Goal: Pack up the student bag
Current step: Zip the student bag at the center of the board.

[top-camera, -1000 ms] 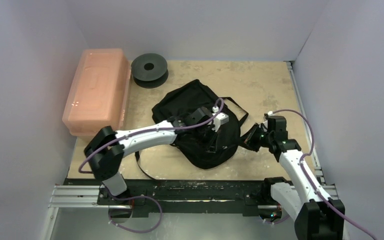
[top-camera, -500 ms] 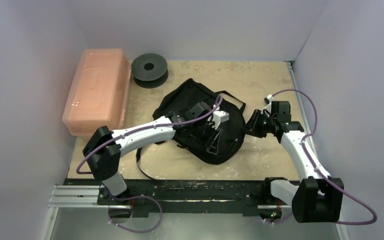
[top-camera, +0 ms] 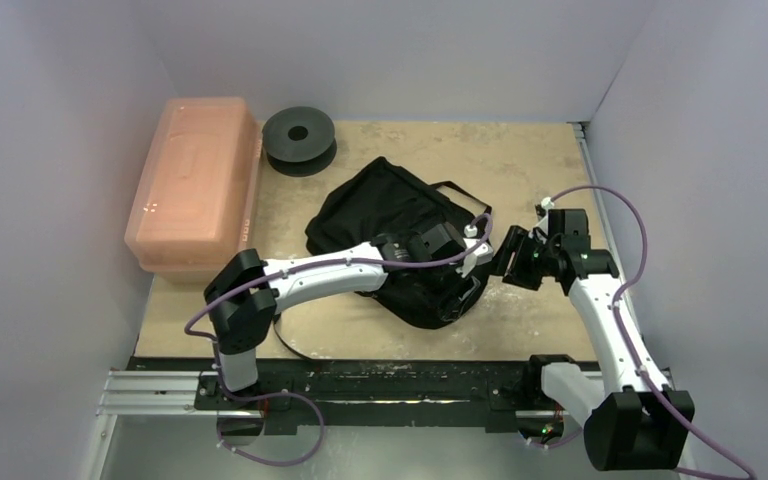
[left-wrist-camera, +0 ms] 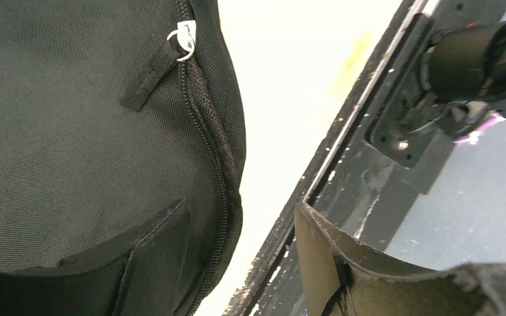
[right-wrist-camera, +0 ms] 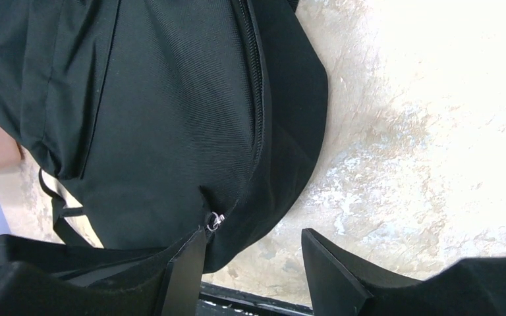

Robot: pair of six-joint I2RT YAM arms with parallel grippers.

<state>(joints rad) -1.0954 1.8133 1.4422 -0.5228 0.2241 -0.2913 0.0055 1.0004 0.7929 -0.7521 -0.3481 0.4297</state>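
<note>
Pale grey walls enclose a tan, scuffed wooden table (top-camera: 540, 160) seen from above, with two white robot arms mounted on a black rail (top-camera: 390, 380) at its near edge. At the centre of the table lies the student bag (top-camera: 400, 215), a soft black fabric backpack that is lying flat. One webbing strap (top-camera: 285, 335) trails toward the rail and another loops out at the bag's far right side. The left arm reaches across the bag to its right edge. The left gripper (left-wrist-camera: 237, 263) has its jaws spread apart with nothing between them, one finger over the black fabric and the other out toward the rail. A closed zip runs along the bag's edge there, and a silver zipper pull (left-wrist-camera: 183, 36) sits at the zip's far end. The right arm comes in from the right side, facing the left one. The right gripper (right-wrist-camera: 253, 273) is also spread wide and holds nothing, hanging low at the bag's edge with a small silver pull ring (right-wrist-camera: 216, 220) just beside one finger. Along the left wall sits a pink translucent box (top-camera: 195, 185), with a black round spool (top-camera: 299, 137) near its far end, both well apart from the bag.
</note>
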